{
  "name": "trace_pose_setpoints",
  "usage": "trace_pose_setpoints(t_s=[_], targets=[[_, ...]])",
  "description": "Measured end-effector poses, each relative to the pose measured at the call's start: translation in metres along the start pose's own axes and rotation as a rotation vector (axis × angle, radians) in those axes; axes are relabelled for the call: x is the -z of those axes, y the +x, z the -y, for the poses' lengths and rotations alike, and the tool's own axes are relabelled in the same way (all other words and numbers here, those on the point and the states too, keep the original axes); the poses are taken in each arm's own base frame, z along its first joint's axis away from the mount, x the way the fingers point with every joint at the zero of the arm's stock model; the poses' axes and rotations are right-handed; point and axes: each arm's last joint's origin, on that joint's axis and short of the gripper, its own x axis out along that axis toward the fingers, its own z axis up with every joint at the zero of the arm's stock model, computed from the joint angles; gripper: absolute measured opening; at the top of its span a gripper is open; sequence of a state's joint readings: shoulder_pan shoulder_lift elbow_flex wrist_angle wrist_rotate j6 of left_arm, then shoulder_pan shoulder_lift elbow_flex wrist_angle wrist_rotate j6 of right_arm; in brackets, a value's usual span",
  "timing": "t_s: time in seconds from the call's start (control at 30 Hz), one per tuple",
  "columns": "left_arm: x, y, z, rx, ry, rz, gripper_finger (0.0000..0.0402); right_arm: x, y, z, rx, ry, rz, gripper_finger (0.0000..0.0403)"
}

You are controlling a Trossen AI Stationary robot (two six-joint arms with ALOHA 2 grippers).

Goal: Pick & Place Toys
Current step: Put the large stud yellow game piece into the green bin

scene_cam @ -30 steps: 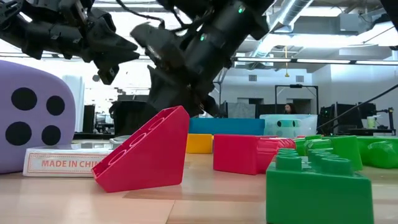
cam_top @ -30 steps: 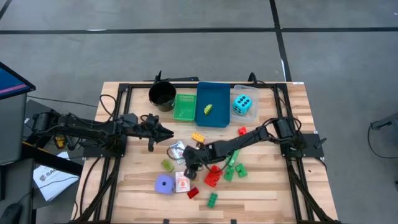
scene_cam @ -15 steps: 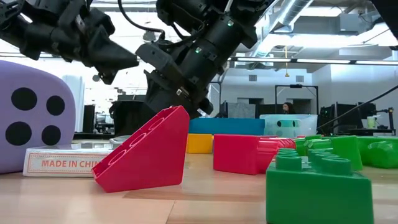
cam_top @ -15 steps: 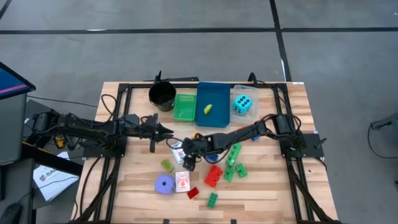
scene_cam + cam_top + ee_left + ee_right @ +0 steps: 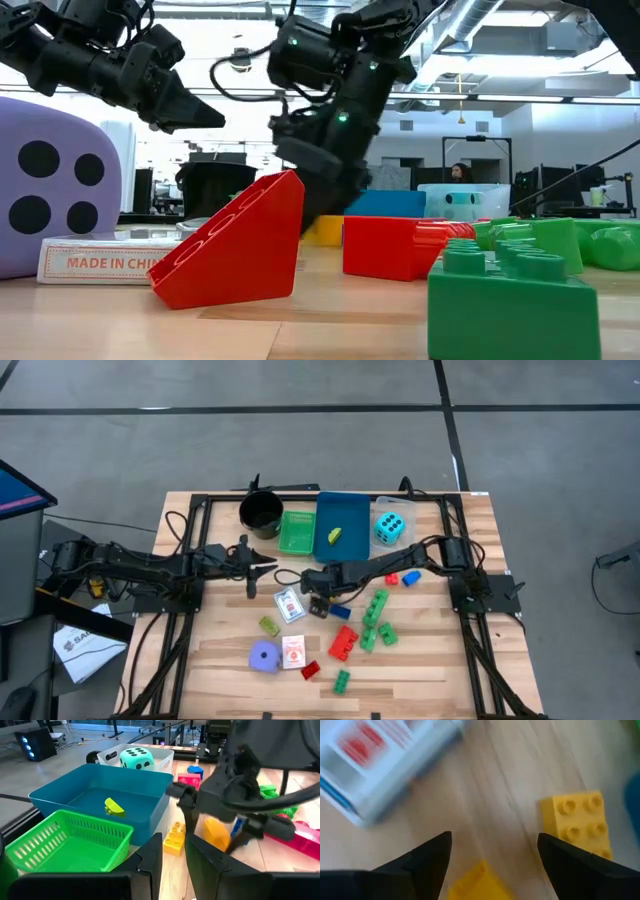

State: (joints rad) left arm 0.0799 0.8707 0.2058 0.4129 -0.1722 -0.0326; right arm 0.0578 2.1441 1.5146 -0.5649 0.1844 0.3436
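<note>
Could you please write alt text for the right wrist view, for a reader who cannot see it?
The right tool, fingers apart, hangs over bare wood, with a yellow brick beyond one finger, a white card pack beyond the other and a yellow piece between them.

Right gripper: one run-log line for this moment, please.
right gripper: open, empty | over yellow brick, card pack beside | left gripper: waiting near green tray

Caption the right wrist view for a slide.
Open right gripper above the wooden table, a yellow brick and a white card pack ahead.
</note>
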Motion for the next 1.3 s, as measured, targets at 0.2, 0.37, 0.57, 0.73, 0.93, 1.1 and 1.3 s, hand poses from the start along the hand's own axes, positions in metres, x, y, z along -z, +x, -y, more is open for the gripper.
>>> trace_pose_setpoints(t_s=[0.2, 0.37, 0.57, 0.73, 0.93, 1.1, 1.3], targets=[[-0.001, 0.0, 0.0, 0.001, 0.0, 0.01, 0.0076, -0.007, -0.033, 0.004, -0.018, -0.106, 0.049, 0.0291], [-0.001, 0.0, 0.0, 0.001, -0.029, 0.013, 0.0076, -0.013, -0.076, 0.01, -0.03, -0.226, 0.117, 0.0291], [-0.001, 0.0, 0.0, 0.003, -0.075, 0.01, 0.0076, -0.001, -0.105, 0.02, -0.007, -0.421, 0.028, 0.0291], [-0.001, 0.0, 0.0, 0.004, -0.115, 0.013, 0.0076, 0.004, -0.1, 0.019, -0.057, -0.455, -0.041, 0.0291], [0.0, 0.0, 0.001, 0.024, -0.115, 0.003, 0.0076, 0.01, -0.072, 0.009, -0.085, -0.544, -0.11, 0.0291], [0.002, 0.0, 0.001, 0.037, -0.11, -0.028, 0.0076, 0.015, -0.047, 0.006, -0.083, -0.559, -0.176, 0.0291], [0.004, 0.0, 0.001, 0.037, -0.109, -0.039, 0.0076, 0.014, -0.027, 0.008, -0.06, -0.556, -0.187, 0.0291]])
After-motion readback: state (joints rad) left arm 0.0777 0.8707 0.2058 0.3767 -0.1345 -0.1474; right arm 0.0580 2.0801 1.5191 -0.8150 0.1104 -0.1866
